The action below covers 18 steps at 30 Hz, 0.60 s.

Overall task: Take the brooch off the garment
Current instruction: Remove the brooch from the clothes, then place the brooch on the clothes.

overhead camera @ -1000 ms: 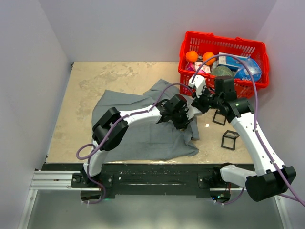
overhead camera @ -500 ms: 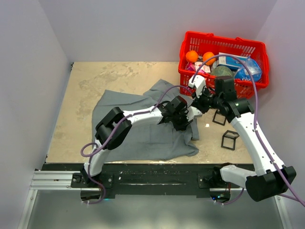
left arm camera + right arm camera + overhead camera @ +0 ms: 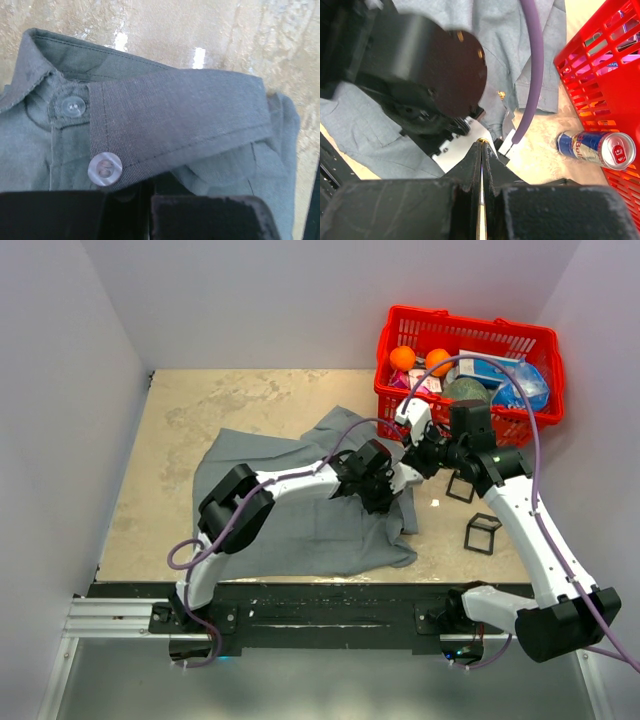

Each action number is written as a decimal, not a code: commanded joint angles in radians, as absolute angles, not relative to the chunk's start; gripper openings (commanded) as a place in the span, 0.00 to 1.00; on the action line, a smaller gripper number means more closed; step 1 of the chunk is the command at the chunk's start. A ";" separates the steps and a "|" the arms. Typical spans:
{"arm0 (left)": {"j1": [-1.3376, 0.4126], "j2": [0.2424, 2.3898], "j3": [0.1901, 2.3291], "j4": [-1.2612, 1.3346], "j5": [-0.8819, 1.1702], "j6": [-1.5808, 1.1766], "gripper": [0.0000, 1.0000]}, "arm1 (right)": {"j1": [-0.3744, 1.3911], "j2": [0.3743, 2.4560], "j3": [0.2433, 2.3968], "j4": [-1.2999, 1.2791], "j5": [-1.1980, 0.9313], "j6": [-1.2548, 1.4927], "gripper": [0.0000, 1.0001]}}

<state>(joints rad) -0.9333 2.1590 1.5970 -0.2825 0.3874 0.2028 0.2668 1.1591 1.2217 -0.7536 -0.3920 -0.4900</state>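
Left gripper [image 3: 150, 192] has closed by the garment [image 3: 175, 120] collar (right gripper [image 3: 481, 150] likewise)

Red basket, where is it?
In the top view, the red basket sits at the table's far right corner, to the right of the grey shirt.

No text could be read for certain. A blue and silver drink can [image 3: 595, 149] standing upright just beside the red basket [image 3: 620, 80] bore red lettering, but it was too blurred to spell out. The packets [image 3: 495, 372] inside the basket showed coloured print in the overhead view, too small to make out.
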 commanded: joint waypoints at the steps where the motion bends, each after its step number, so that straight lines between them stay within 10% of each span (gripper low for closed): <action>1: -0.905 1.968 1.603 -0.307 0.440 0.213 0.00 | 0.259 1.167 1.230 -0.723 -0.399 -0.477 0.00; 18: -0.666 1.528 1.042 -0.374 0.342 0.271 0.00 | 0.261 1.285 1.327 -0.686 -0.485 -0.456 0.00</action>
<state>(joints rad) -0.6960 1.6169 1.1496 -0.4019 0.3664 0.2321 0.2615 1.2686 1.2488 -0.6899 -0.4438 -0.4706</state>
